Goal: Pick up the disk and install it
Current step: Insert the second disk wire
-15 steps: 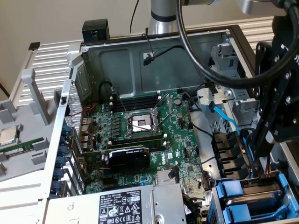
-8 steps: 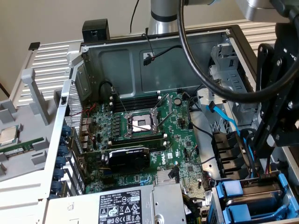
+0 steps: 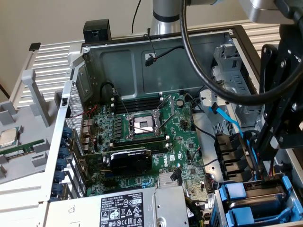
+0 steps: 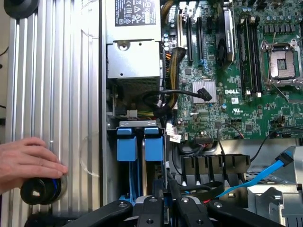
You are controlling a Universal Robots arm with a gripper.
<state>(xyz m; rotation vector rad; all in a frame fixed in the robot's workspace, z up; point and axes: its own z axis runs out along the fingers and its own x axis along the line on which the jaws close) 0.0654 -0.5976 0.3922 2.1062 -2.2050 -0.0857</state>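
I saw a ribbed metal bench [image 3: 52,64] carrying the open computer case [image 3: 156,47], which lay on its side. On the bench at the exterior view's left sat grey plastic holders [image 3: 12,111], a CPU chip [image 3: 8,136] and a memory stick [image 3: 18,150]. In the wrist view, a hand [image 4: 26,161] rested on the bench beside the case, touching a black round part [image 4: 40,190].

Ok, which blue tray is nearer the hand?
The tray by the silver panel; the other tray sits beside the green board, farther from the hand.
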